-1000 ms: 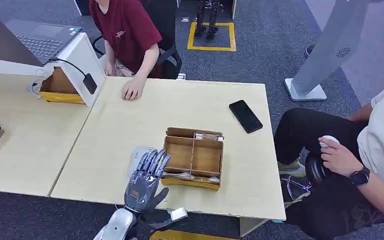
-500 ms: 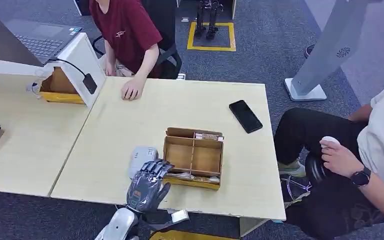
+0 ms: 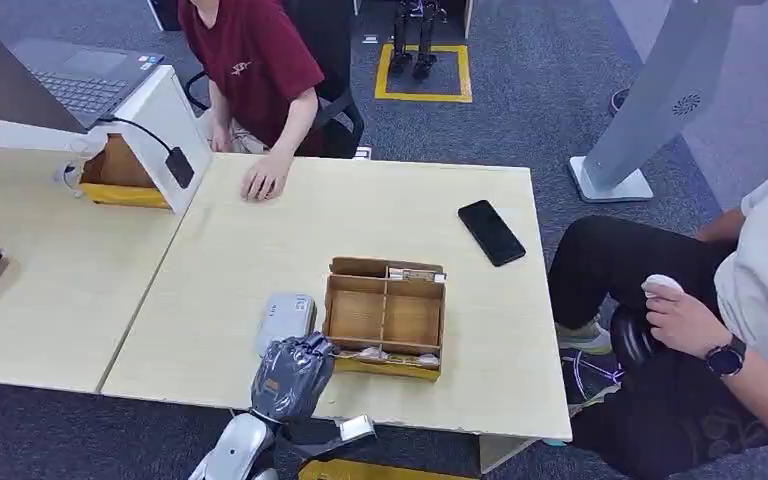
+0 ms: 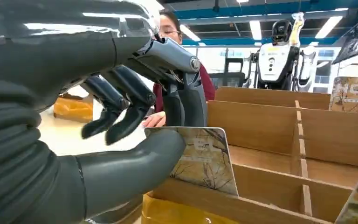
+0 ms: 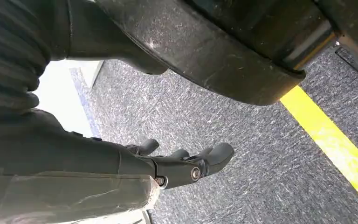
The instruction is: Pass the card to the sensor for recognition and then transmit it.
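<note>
Thumb and fingers of our left hand [image 4: 135,116] are pinching the upright card [image 4: 205,161] at the box's [image 3: 385,320] near-left compartment.

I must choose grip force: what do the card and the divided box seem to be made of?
Card: thin, stiff, printed and slightly shiny, likely plastic or coated paper; the left hand pinches it. Box: plain matte brown with thin flat walls, probably cardboard or thin wood.

We see the left hand [image 3: 292,377] covering the box's [image 3: 385,318] near corner; its thumb [image 4: 121,172] hides part of the card [image 4: 204,158], whose print is unreadable.
</note>
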